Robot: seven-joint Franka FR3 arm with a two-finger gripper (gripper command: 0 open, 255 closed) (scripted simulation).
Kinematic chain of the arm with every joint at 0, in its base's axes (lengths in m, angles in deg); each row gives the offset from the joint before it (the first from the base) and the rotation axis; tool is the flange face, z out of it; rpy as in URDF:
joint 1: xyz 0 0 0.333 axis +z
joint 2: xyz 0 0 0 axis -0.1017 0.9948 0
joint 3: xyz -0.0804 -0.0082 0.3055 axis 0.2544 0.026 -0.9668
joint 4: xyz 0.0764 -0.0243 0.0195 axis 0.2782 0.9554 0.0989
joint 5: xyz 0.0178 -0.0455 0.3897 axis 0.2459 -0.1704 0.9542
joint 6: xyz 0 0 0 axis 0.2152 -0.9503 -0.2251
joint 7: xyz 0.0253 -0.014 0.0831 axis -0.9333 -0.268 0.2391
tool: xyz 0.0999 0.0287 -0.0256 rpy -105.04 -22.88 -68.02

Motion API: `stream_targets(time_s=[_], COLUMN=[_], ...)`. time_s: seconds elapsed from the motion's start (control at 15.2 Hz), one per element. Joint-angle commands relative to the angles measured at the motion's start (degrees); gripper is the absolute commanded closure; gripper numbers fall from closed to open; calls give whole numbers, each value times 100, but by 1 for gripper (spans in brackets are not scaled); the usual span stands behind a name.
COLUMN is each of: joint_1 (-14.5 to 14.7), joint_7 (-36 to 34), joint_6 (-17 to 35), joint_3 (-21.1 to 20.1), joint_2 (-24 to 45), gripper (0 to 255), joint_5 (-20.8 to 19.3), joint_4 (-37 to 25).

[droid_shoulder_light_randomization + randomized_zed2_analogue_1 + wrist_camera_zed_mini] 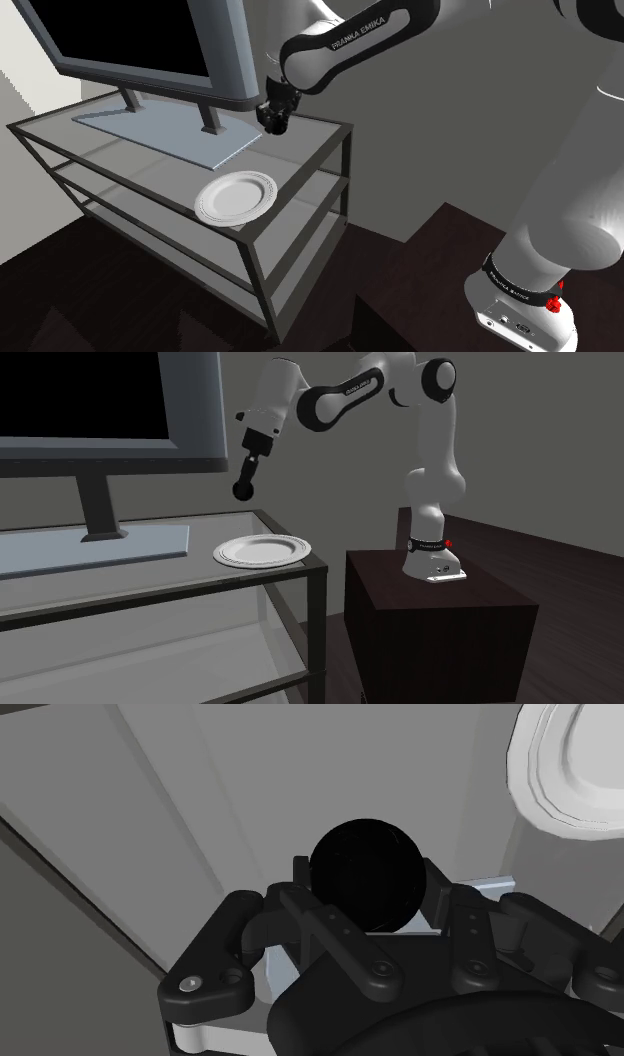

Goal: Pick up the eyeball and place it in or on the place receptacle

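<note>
- The eyeball (365, 874), drawn as a plain black ball, sits clasped between the two fingers of the claw (272, 124). The claw is closed on it and carries it clear of the shelf (300, 165).
- Being round, it has no long axis, so how it is turned should not matter for the drop.
- The plate (204, 204) lies below the claw and off to one side, not straight under it. The coming move looks like a short sideways carry to bring the eyeball over the plate's middle, then a descent.
- The screen (130, 45) hangs close beside the claw, and its flat foot (170, 135) lies below it, on the side away from the plate.
- The wrist view shows the fingers against the eyeball, with a part of the plate's rim off past one finger.
- The second exterior view shows the open gap between the eyeball (243, 491) and the shelf top, which the wrist view does not give.
- In the shoulder view the eyeball merges with the black claw, but the plate's offset from the claw reads best there.
</note>
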Motion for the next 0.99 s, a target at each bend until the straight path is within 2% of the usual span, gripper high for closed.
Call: stream_targets(time_s=[0.0, 0.46, 0.92], joint_1=[130, 645, 1215], joint_7=[-309, -1441, -2503], joint_6=[-82, -370, -806], joint_3=[-109, -517, -877], joint_2=[-6, 143, 559], gripper=[255, 255, 255], joint_5=[-117, -575, -1056], joint_4=[-41, -284, -861])
